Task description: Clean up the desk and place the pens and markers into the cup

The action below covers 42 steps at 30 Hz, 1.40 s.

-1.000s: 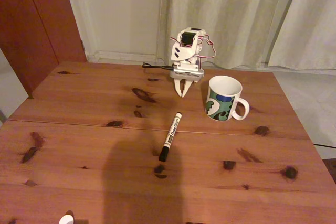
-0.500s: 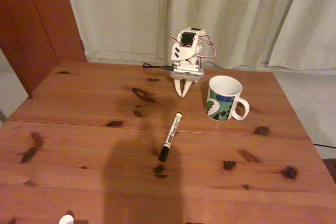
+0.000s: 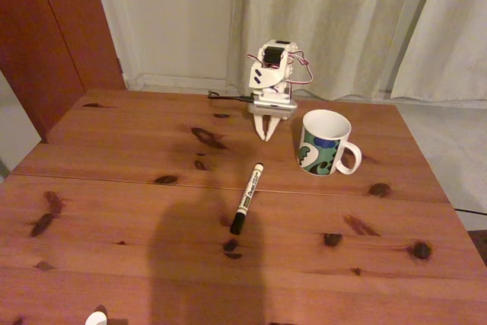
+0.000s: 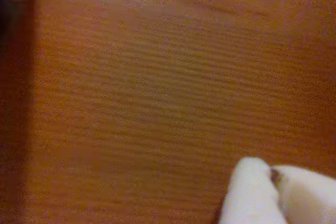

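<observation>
Marker (image 3: 247,199): flat on desk (image 3: 114,211), long axis running toward the camera, cap end nearest; gripper (image 3: 264,135), jaws pressed together and empty, behind its far end; cup (image 3: 323,144) right.

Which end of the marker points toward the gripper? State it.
The short black end lies nearer the gripper; the longer black cap points away, toward the desk's front edge.

In the fixed view, the marker (image 3: 247,198) is laid on the table (image 3: 114,211) near its middle. The cup (image 3: 325,143) is set behind it to the right, and the gripper (image 3: 265,135) is positioned just left of the cup.
</observation>
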Available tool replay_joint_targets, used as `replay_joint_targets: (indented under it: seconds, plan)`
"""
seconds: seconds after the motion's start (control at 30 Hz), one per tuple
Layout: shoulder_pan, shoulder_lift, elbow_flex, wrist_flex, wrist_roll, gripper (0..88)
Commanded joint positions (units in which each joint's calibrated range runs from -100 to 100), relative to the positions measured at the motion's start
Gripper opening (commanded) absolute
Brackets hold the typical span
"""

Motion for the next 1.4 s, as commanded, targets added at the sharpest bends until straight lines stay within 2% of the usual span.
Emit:
replay_joint_targets:
  seconds: [0.0,0.27,0.47,0.77,1.0,1.37]
  plan:
    - [-2.0,0.5,0.4,0.1,0.1,0.9]
    - [-2.9,0.5,0.4,0.1,0.1,0.8]
    - [0.7,0.3,0.3,-0.2,0.1,0.7]
    - [0.6,4.5,-9.6,-8.6,-3.1,0.7]
    - [0.8,25.3,-25.4,-8.8,-2.6,0.7]
    - [0.8,71.6,-57.8,-8.8,-2.6,0.7]
